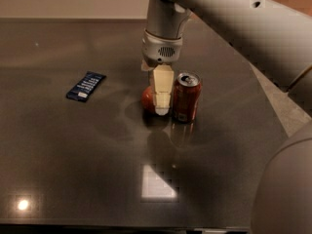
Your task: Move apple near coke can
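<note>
The red apple [147, 99] sits low on the dark table, just left of the upright red coke can [186, 97] with its silver top. They are nearly touching. My gripper [161, 106] hangs straight down from the arm over the apple. Its cream front part covers the apple's right side, so only the apple's left half shows. The gripper's tip is still well above the table surface, right beside the can's left side.
A flat dark blue snack wrapper [86, 86] lies on the table [73, 155] to the left, well apart from the apple. My arm's big grey links fill the upper right and right edge. The table's right edge runs diagonally past the can.
</note>
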Motion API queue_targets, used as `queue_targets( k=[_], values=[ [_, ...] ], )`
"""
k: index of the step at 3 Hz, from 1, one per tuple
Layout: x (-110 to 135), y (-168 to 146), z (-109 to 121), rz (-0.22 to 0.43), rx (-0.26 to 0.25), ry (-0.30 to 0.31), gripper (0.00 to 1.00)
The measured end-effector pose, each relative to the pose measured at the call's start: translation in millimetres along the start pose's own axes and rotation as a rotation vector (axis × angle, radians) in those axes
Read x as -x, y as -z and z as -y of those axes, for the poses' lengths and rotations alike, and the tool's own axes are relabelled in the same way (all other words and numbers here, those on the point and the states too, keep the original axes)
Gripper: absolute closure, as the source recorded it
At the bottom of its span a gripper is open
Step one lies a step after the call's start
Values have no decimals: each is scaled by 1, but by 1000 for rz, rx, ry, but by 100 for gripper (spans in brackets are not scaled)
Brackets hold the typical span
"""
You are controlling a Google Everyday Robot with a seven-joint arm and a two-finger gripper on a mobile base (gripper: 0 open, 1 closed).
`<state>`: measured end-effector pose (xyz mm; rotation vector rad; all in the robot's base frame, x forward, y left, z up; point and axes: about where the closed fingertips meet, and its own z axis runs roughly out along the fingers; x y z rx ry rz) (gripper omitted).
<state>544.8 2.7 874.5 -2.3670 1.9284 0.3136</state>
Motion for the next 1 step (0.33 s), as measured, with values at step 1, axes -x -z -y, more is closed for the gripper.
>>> queue_targets(
  k=[1],
  values=[
    [0,0,0,0,0,0,0]
  ],
)
